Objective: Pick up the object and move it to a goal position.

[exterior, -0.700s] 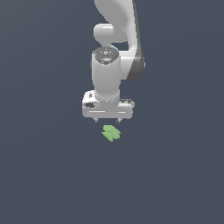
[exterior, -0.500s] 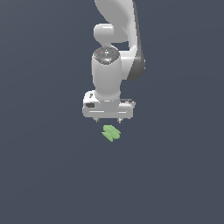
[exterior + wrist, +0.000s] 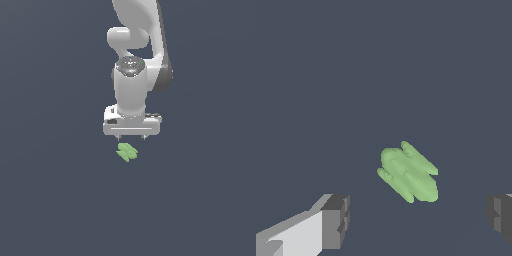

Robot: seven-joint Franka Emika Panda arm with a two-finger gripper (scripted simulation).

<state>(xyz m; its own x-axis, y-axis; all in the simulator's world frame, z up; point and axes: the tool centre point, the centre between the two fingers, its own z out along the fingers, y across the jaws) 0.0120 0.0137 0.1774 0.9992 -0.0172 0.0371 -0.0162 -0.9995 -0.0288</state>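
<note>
- Plainly, the end effector (image 3: pixel 131 136) hangs over the table (image 3: pixel 50 200) with its fingers spread wide and nothing between them; in the wrist view the two dark fingertips (image 3: pixel 336 220) stand far apart.
- The light-green lobed object (image 3: pixel 127 152) lies on the table just below the end effector and a little toward the camera in the exterior view, not yet touched.
- Its long axis runs slantwise to the line between the fingertips, so I judge a small wrist turn would square the grip.
- It is narrower than the opening.
- Bare table surrounds it, with no edge in view, so a straight descent looks unobstructed.
</note>
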